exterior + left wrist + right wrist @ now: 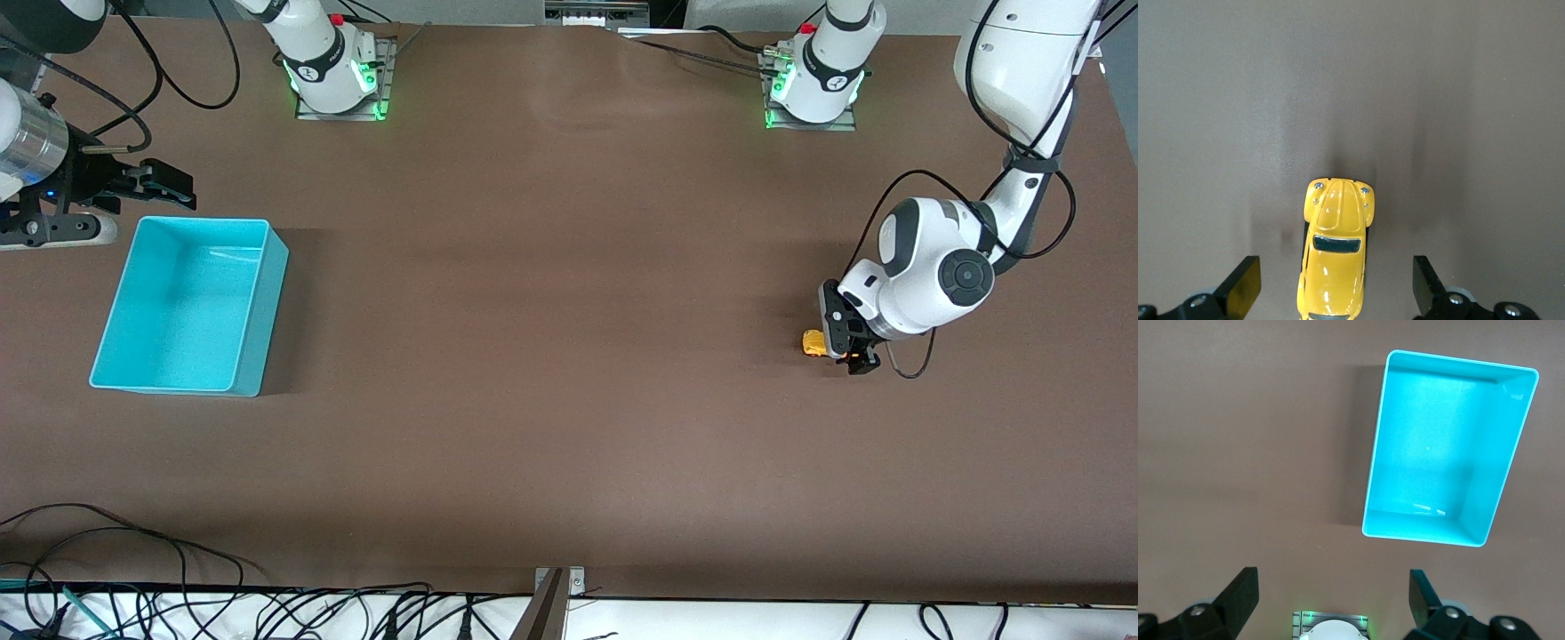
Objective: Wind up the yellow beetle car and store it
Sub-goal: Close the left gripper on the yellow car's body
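One yellow beetle car [1334, 257] — between open left gripper [1331, 290] fingers; one turquoise bin [147, 351].

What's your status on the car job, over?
Left gripper open, down around the yellow car, not closed on it. Right gripper open, waiting beside the turquoise bin. Nothing in the way.

No writing, label, brand name or number can be read anywhere here. The yellow beetle car [1335, 250] carries no lettering on its roof or bonnet, and the turquoise bin [252, 333] has plain walls with no sticker or mark. The white arm segments near the bases show small dark emblems, but they are too small to make out as words.
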### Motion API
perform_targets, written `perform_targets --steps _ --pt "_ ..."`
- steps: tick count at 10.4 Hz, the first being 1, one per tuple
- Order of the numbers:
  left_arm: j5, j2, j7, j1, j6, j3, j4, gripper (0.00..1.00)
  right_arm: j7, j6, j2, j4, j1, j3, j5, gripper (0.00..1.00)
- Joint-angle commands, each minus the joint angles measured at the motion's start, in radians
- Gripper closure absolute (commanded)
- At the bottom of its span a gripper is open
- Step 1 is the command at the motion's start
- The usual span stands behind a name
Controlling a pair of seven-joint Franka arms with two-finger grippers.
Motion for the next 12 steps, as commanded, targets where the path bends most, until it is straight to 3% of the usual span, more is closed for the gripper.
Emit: perform_targets --steps 1,3,4,6,9,12 --pt "0.052 0.027 0.032 0.009 0.052 -0.002 0.003 0.0 -0.003 0.011 -0.01 -0.014 -0.006 0.0 0.019 0.0" --pt "0.054 0.033 0.032 0.011 0.054 -0.002 0.003 0.0 -0.003 0.011 -0.01 -0.014 -0.006 0.0 0.017 0.0" --pt "0.054 0.039 0.032 0.011 0.054 -0.002 0.0 0.1 -0.003 0.011 -0.01 -0.014 -0.006 0.0 0.017 0.0" --pt "0.054 0.041 0.032 0.029 0.052 -0.003 -0.002 0.56 -0.003 0.011 -0.01 -0.014 -0.006 0.0 0.017 0.0" --pt "0.054 0.039 0.034 0.029 0.045 -0.003 -0.002 0.86 -0.003 0.011 -0.01 -0.014 -0.006 0.0 0.017 0.0" --pt "0.054 0.041 0.034 0.029 0.04 -0.003 -0.002 0.89 -0.003 0.011 -0.01 -0.014 -0.006 0.0 0.017 0.0"
